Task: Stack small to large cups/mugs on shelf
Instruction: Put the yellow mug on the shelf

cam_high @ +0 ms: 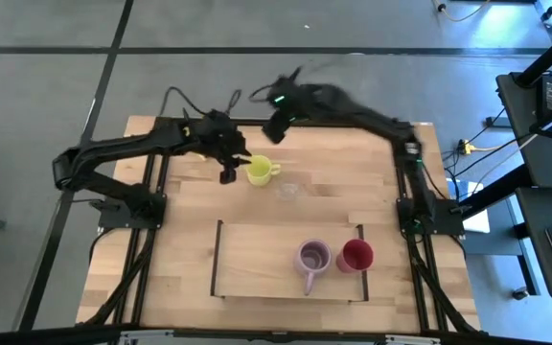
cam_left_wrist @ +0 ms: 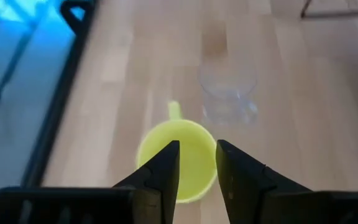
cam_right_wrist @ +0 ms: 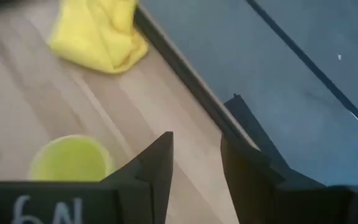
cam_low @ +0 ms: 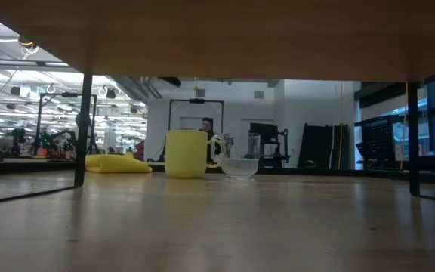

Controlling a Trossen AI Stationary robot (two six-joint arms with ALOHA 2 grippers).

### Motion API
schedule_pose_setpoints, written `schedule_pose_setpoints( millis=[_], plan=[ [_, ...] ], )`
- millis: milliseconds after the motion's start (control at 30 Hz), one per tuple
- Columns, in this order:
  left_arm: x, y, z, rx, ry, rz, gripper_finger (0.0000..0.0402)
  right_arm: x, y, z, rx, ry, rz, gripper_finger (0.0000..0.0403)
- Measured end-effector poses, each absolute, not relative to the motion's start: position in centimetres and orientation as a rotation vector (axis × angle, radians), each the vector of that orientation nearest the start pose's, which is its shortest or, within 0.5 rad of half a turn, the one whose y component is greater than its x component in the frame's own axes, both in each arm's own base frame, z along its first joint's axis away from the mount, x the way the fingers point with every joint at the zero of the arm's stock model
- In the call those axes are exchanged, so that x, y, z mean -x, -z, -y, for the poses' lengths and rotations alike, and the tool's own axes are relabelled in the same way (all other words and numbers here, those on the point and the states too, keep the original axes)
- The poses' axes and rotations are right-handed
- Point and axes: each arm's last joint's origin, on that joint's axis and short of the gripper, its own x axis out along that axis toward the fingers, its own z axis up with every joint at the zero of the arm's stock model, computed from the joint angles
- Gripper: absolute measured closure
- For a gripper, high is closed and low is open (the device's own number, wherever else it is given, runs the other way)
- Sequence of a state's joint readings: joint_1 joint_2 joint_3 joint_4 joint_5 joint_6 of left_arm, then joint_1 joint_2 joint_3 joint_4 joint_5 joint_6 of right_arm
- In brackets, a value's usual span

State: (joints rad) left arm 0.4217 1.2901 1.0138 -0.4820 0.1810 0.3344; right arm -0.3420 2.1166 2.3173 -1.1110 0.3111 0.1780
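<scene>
From overhead I see the left gripper (cam_high: 228, 169) hanging just beside the yellow-green mug (cam_high: 259, 172), at the mug's 9 o'clock, near the far edge of the table (cam_high: 180, 259). The tiny clear glass (cam_high: 288, 190) stands close at the mug's 4 o'clock, apart from it. The right gripper (cam_high: 278, 123) sits at the mug's 12 o'clock, up by the table's far edge. The shelf (cam_high: 257, 259) lies toward the near side, its thin dark frame holding the purple mug (cam_high: 311, 257) and the red cup (cam_high: 356, 255) side by side at its right end — purple on the left, handle pointing toward 6 o'clock.

At table height I get the yellow-green mug (cam_low: 186, 153) upright, handle at 3 o'clock, with the glass (cam_low: 239, 168) just beside it on that side. A yellow cloth (cam_low: 117, 163) lies at the mug's 9 o'clock, farther back. A person shows far off in the room behind.

Through the left wrist camera the fingers (cam_left_wrist: 160, 171) are parted only by a narrow gap and pinch nothing; the mug (cam_left_wrist: 177, 158) sits right beyond them, the glass (cam_left_wrist: 227, 99) farther on.

The right wrist camera shows its fingers (cam_right_wrist: 157, 165) likewise slightly apart and empty — the mug (cam_right_wrist: 71, 158) and the cloth (cam_right_wrist: 98, 31) both lie on the wood below.
</scene>
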Motion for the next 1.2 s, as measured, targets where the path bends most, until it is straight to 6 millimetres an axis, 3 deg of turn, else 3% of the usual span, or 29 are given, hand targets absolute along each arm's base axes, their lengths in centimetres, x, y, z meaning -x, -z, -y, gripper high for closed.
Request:
schedule_pose_setpoints(
  millis=[100, 167, 200, 267, 300, 367, 433, 533, 633, 800, 967, 1133, 1200],
  plan=[
    [-23.6, -29.3, -10.5, -0.060, -0.145, -0.725, 0.0302, -36.3, -43.4, 13.7, -0.195, 0.646, -0.701, 0.0267],
    [-23.0, -29.4, -10.8, -0.037, -0.174, -0.740, 0.0302, -35.5, -45.3, 13.4, -0.170, 0.640, -0.607, 0.0267],
    [-22.8, -29.2, -10.9, -0.026, -0.188, -0.773, 0.0302, -35.8, -45.0, 13.5, -0.158, 0.638, -0.614, 0.0267],
    [-22.5, -28.2, -11.0, -0.006, -0.193, -0.822, 0.0302, -37.3, -42.9, 14.2, -0.147, 0.627, -0.681, 0.0267],
    [-22.7, -27.7, -11.0, -0.004, -0.189, -0.825, 0.0302, -38.7, -40.9, 15.0, -0.150, 0.629, -0.731, 0.0267],
    [-23.1, -26.5, -10.7, 0.004, -0.171, -0.844, 0.0302, -39.8, -39.3, 16.1, -0.157, 0.640, -0.747, 0.0267],
    [-23.7, -25.5, -10.3, -0.001, -0.146, -0.862, 0.0302, -38.4, -40.4, 16.7, -0.169, 0.673, -0.741, 0.0267],
    [-25.0, -24.3, -9.9, -0.029, -0.116, -0.870, 0.0302, -33.1, -45.6, 15.7, -0.186, 0.717, -0.638, 0.0267],
    [-26.3, -23.3, -9.6, -0.062, -0.081, -0.872, 0.0302, -31.0, -47.6, 15.6, -0.212, 0.755, -0.565, 0.0267],
    [-27.9, -21.9, -9.6, -0.093, -0.064, -0.906, 0.0302, -33.8, -43.6, 17.2, -0.233, 0.760, -0.714, 0.0267],
    [-28.3, -21.0, -9.2, -0.117, -0.029, -0.944, 0.0302, -31.1, -46.4, 15.9, -0.241, 0.779, -0.625, 0.0267],
    [-28.6, -20.4, -9.3, -0.112, -0.025, -0.966, 0.0302, -32.8, -43.6, 16.7, -0.252, 0.773, -0.738, 0.0267],
    [-28.7, -20.1, -9.4, -0.118, -0.020, -0.974, 0.0302, -32.2, -44.4, 16.6, -0.249, 0.773, -0.711, 0.0267]
  ],
)
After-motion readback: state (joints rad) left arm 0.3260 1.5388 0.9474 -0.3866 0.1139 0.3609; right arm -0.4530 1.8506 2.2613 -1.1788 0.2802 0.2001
